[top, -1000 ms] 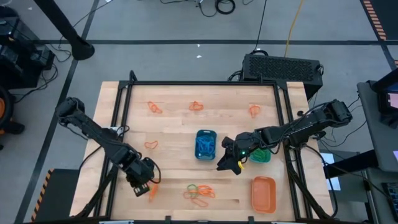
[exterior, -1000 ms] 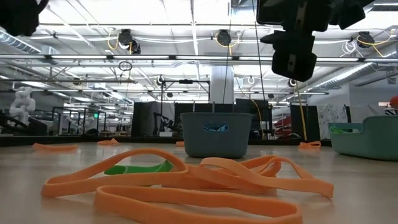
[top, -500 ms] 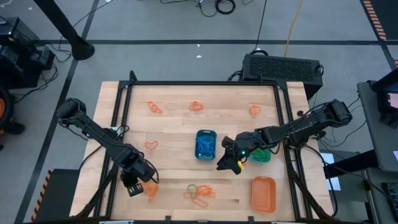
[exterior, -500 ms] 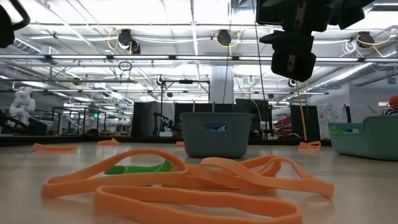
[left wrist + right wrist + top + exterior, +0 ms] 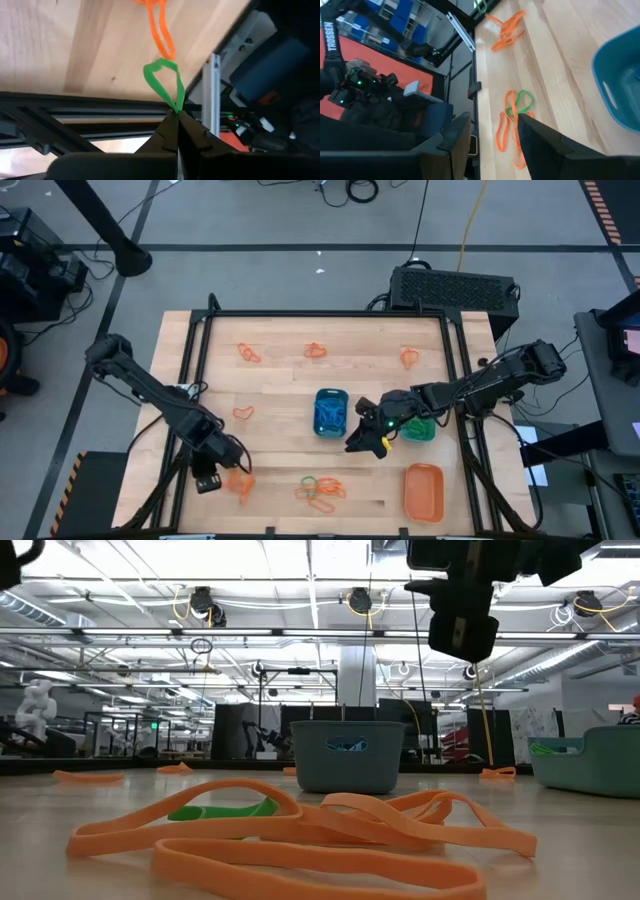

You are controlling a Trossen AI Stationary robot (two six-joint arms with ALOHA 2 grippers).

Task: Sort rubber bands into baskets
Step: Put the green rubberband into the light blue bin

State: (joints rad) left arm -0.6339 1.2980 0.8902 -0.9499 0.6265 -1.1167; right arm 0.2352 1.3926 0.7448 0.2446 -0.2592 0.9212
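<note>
I count three baskets: blue basket (image 5: 331,412) mid-table, teal-green basket (image 5: 420,428) and orange basket (image 5: 423,490) to its right. My left gripper (image 5: 176,131) pinches a green rubber band (image 5: 165,85) at the table's front-left edge. My right gripper (image 5: 492,137), fingers apart, hovers beside the blue basket.

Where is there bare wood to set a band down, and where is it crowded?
Bare wood lies between the far row of orange bands and the blue basket, and between the lone orange band and that basket. Crowded: the near-edge pile, and beside the teal basket, where the right gripper hovers. The left gripper pinches a green band.
</note>
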